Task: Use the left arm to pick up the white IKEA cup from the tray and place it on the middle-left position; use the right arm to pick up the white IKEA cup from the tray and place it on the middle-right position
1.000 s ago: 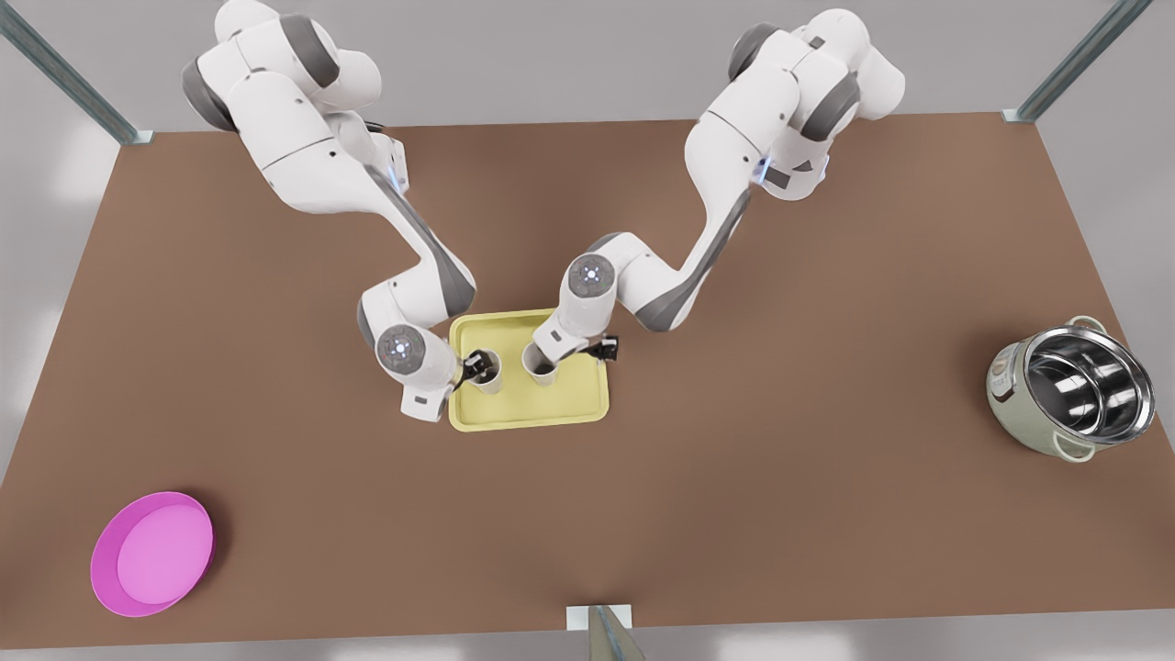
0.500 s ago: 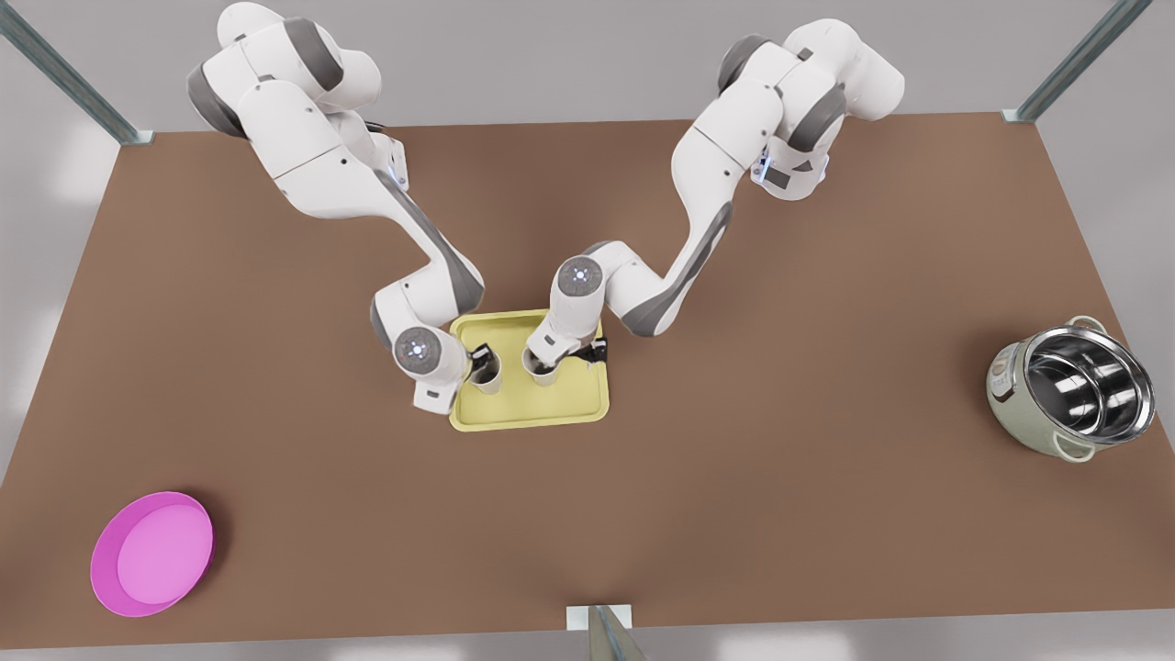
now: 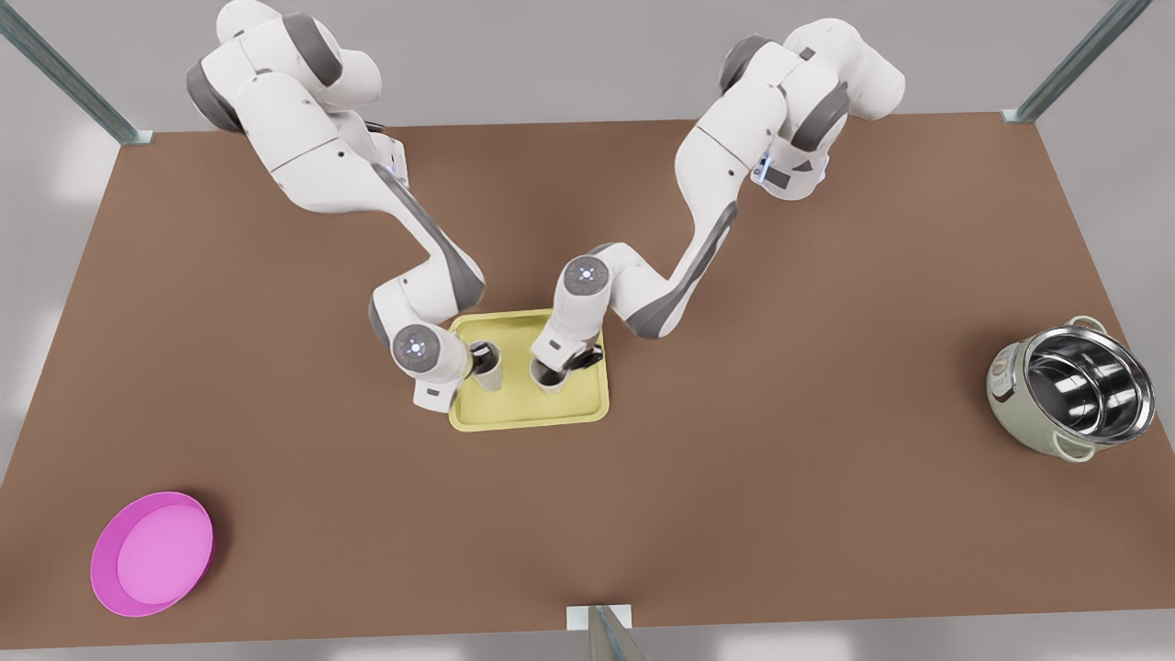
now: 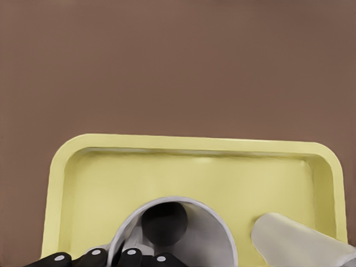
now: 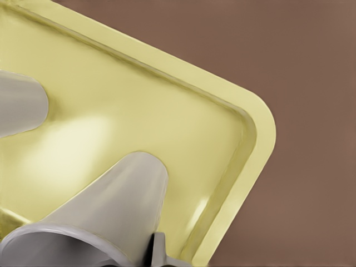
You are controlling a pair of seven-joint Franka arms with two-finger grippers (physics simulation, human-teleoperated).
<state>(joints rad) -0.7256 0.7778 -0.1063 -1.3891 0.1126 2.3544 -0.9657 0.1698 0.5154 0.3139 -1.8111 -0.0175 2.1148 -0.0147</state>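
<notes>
Left gripper [image 3: 477, 356] has come down onto the rim of its white cup [image 3: 489, 369] over the last sec, shifting a bit toward the front view's right. Its wrist is low beside the tray [image 3: 532, 415], on the front view's left edge. In the left wrist view the gripper [image 4: 111, 258] sits at the cup [image 4: 206, 239] lip, w/ the far tray rim and bare table beyond. Can't tell if it's clamped yet.

Right gripper [image 3: 567, 367] has also closed in: it was partly out over the tray floor, and is now tucked against the second cup [image 3: 548, 378]. The right wrist view has that cup [image 5: 111, 206] right up close, near a tray corner. Grip state is likewise not readable.

Both cups are upright on the tray, side by side and apart, and neither is lifted. So approach looks done and the grasp is probably the step in hand. Lift and carry are all to come.

Arm pose: both arms reach in from the far edge of the table [image 3: 780, 477], elbows bent, forearms angled down, wrists nearly over the tray and close together. Lifting out apart matters, imo, to avoid a clash.

Drop spots are the bare table at middle-left [image 3: 275, 386] and middle-right [image 3: 789, 386], both free.
</notes>
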